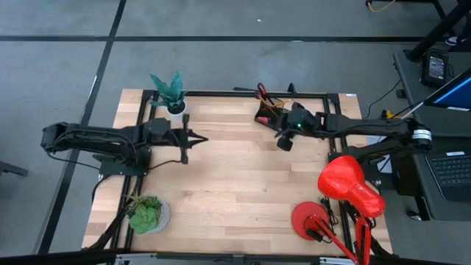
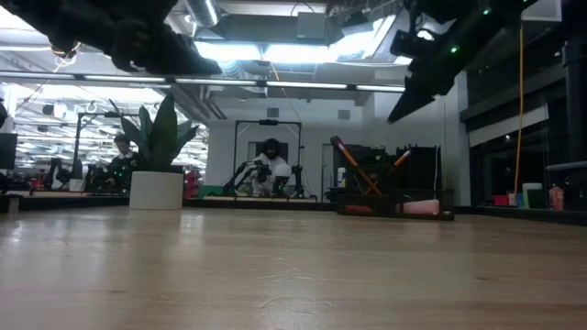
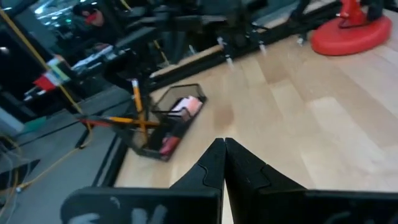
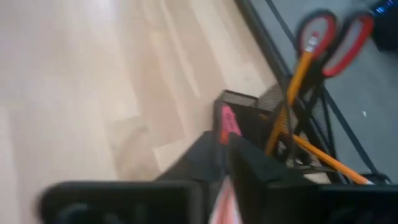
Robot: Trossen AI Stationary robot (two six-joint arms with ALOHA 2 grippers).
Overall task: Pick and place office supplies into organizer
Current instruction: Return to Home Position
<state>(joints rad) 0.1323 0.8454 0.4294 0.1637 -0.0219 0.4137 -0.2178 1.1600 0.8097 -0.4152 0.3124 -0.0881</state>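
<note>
Homing with right gripper [image 4: 225, 146] closed beside the filled organizer [image 4: 242, 99], left gripper [image 3: 224, 149] closed too. Next, lift clear of the scissors [image 4: 348, 43].

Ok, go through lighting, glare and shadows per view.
High view: even light, a highlight on the red desk lamp. Low view: glaring ceiling lights turn the left arm and right arm to silhouettes. Left wrist view: well-lit organizer. Right wrist view: pale sheen on the table.

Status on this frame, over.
Left gripper shut, left of centre. Right gripper shut, raised near black mesh organizer. Pink sticky-note pad inside. No obstruction seen.
</note>
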